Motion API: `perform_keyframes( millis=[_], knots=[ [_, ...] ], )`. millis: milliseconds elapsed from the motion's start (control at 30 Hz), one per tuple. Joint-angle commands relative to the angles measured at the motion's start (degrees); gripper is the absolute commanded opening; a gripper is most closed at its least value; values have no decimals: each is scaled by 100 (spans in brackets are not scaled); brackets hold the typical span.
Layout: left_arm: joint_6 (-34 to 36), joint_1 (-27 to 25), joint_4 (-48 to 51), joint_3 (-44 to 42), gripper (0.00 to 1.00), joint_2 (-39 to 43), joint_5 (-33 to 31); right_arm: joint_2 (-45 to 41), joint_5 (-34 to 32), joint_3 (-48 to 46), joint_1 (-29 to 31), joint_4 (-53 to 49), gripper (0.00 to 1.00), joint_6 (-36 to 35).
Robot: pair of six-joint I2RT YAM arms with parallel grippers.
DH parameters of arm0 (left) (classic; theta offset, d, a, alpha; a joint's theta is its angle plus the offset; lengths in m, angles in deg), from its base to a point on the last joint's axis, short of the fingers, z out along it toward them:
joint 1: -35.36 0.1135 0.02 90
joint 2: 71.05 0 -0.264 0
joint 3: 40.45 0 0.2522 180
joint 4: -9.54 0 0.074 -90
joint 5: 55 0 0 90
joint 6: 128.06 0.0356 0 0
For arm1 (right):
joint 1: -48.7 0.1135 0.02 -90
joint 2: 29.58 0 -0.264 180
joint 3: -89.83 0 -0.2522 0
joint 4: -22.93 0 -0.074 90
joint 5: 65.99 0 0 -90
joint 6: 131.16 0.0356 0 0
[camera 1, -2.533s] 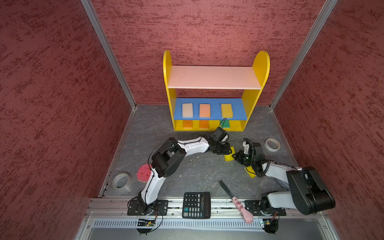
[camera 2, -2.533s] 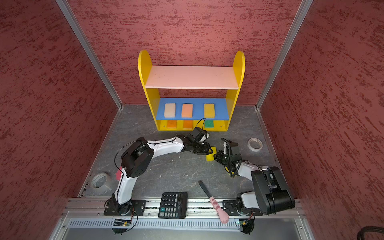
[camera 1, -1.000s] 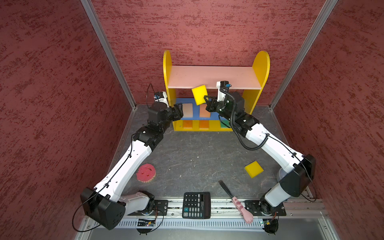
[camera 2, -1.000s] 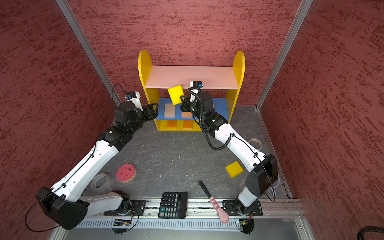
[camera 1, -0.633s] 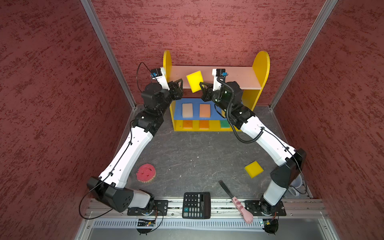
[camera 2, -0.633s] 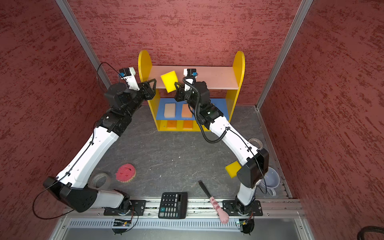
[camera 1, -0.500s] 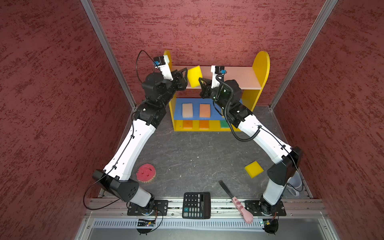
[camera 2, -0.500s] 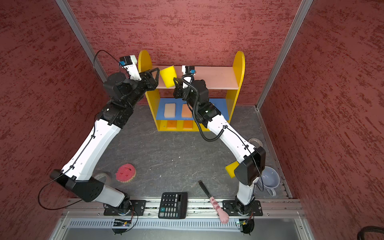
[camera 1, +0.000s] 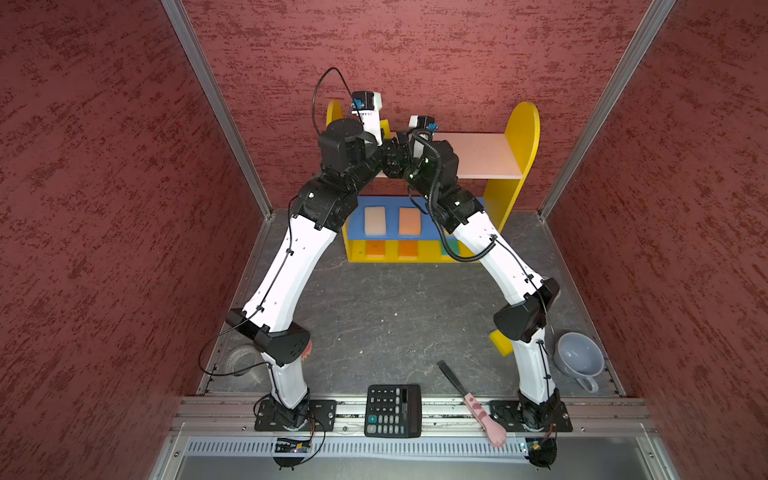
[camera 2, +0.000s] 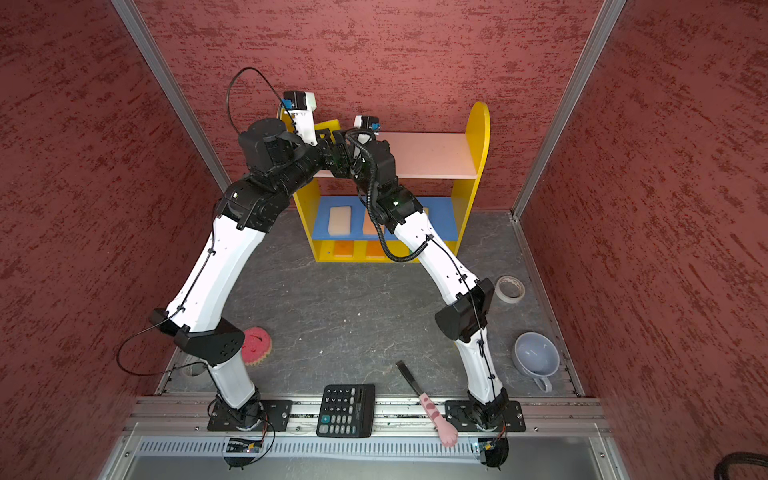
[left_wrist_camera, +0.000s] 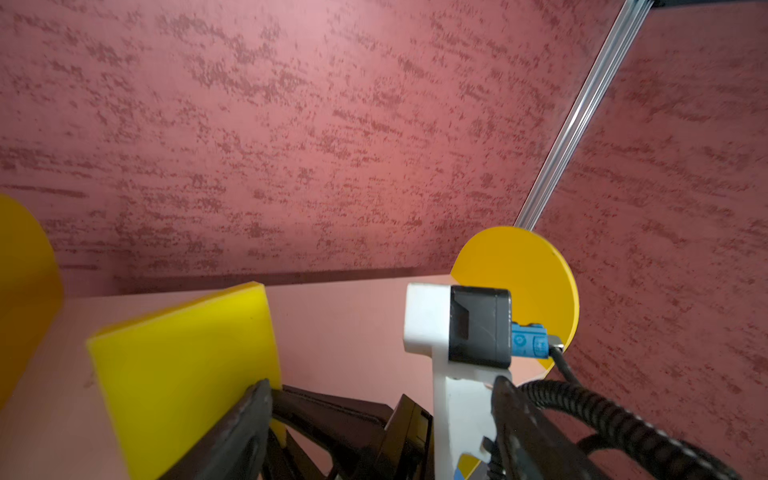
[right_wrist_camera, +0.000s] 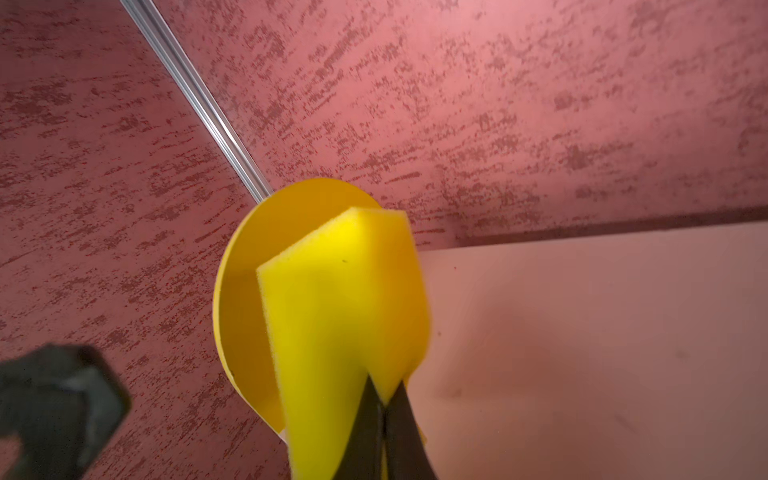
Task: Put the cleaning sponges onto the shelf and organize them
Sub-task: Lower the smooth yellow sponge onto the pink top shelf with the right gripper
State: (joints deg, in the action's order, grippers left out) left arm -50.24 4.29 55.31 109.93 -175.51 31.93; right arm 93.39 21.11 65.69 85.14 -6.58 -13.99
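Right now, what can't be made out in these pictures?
The left jaws: cut off by the left wrist view's edge, but plainly open.
The held yellow sponge: mostly behind both wrists in both top views.
The pink sponge: behind left elbow in a top view.

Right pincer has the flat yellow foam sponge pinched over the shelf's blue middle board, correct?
Wrong board. The right pincer does pinch the flat yellow foam sponge, but over the shelf's pale pink top board; the right wrist view shows it.
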Motion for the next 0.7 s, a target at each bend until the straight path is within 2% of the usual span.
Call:
perform_keyframes(
  millis=[0,167,300,333,400,500,600,667],
  knots=[
    [-63,67,252,75,71,-138,-90,59,-201,148,29,-372,0,513],
    [-287,217,-104,-177,44,-150,-206,111,-292,142,29,-506,0,700],
    [-704,438,-532,-551,27,-57,-115,105,-300,72,30,-473,0,784],
    [-776,491,-587,-595,22,-48,-116,102,-294,34,29,-422,4,805],
    [-858,572,-628,-619,17,-85,-107,61,-286,-60,34,-320,12,840],
    [-936,675,-621,-657,9,-150,-111,-33,-348,-244,29,-176,18,868],
    [-1080,791,-621,-704,8,-186,0,-145,-385,-449,21,0,28,851],
    [-1280,888,-615,-764,8,-201,163,-182,-418,-523,20,70,31,820]
  ],
)
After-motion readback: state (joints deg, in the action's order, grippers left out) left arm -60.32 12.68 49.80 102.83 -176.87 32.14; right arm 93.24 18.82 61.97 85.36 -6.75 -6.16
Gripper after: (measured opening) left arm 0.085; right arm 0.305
